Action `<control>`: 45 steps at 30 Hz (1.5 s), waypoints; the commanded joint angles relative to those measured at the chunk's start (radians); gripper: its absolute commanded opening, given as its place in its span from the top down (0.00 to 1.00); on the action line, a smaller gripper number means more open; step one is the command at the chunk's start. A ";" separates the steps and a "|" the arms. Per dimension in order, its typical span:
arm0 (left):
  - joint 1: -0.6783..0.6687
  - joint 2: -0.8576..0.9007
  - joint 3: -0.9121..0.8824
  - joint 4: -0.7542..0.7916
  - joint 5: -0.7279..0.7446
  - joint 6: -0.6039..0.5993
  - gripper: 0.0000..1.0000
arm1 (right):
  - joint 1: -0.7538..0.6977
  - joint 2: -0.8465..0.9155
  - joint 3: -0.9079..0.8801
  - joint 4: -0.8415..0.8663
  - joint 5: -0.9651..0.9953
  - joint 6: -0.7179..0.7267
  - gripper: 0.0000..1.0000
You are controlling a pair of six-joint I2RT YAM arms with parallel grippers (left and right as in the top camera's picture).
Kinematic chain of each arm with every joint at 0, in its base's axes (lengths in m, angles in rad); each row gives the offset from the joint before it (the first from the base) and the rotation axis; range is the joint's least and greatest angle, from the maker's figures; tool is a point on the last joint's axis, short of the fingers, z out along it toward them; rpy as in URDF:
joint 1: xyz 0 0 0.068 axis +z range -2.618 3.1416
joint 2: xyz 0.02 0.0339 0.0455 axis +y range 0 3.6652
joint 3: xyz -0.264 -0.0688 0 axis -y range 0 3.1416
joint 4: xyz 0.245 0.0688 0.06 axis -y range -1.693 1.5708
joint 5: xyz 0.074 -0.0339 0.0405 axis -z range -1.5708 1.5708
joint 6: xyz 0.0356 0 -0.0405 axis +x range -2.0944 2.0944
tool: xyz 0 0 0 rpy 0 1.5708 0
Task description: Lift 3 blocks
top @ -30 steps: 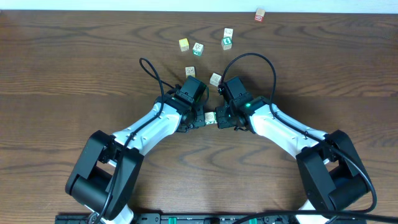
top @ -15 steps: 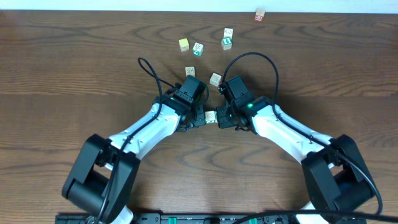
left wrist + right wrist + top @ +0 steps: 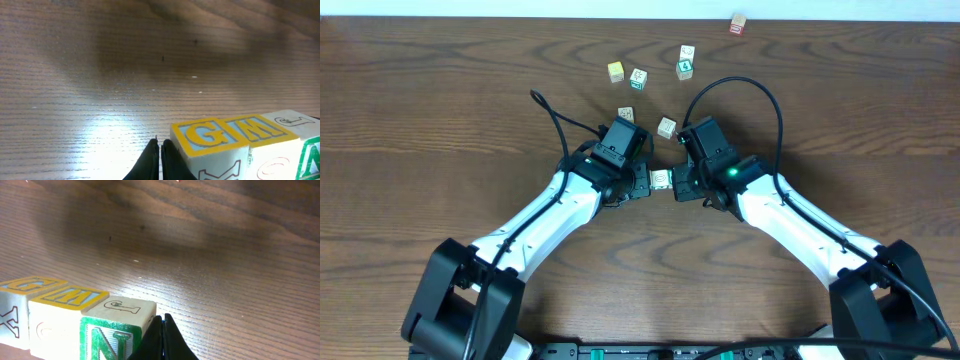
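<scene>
Dark brown wood-grain table [image 3: 410, 120], pale wall strip [image 3: 520, 8] past its far edge. My left pincer [image 3: 160, 150]: fingers together, nothing between them, tips pressed on the left end of the block row [image 3: 660, 178]. The row runs G block [image 3: 205, 142], M block [image 3: 252, 129], N block [image 3: 112, 332], faces touching, pinned end to end between my two pincers. My right pincer [image 3: 162, 327]: fingers together too, tips on the row's right end at the N block. The row's underside is clear of the wood. Glare patch [image 3: 110, 135] on the grain just left of the row.

Loose cubes beyond the row: yellow cube [image 3: 615, 71], teal-marked cube [image 3: 638, 78] just beside it, tan cube [image 3: 626, 115] nearer the row, pale cube [image 3: 666, 127] nearest it, green-marked cube [image 3: 684, 70] with a whitish cube [image 3: 687, 52] just behind. Reddish cube [image 3: 738, 24] at the far edge, well right of the row.
</scene>
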 commanded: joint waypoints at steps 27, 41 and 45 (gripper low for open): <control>-0.095 -0.098 0.033 0.046 0.176 0.016 0.93 | 0.067 -0.037 0.034 -0.034 -0.254 0.029 0.99; -0.095 -0.112 0.033 0.046 0.176 0.016 0.93 | 0.067 -0.046 0.051 -0.051 -0.264 0.040 0.99; -0.095 -0.112 0.033 0.046 0.176 0.016 0.93 | 0.067 -0.063 0.060 -0.050 -0.303 0.040 0.99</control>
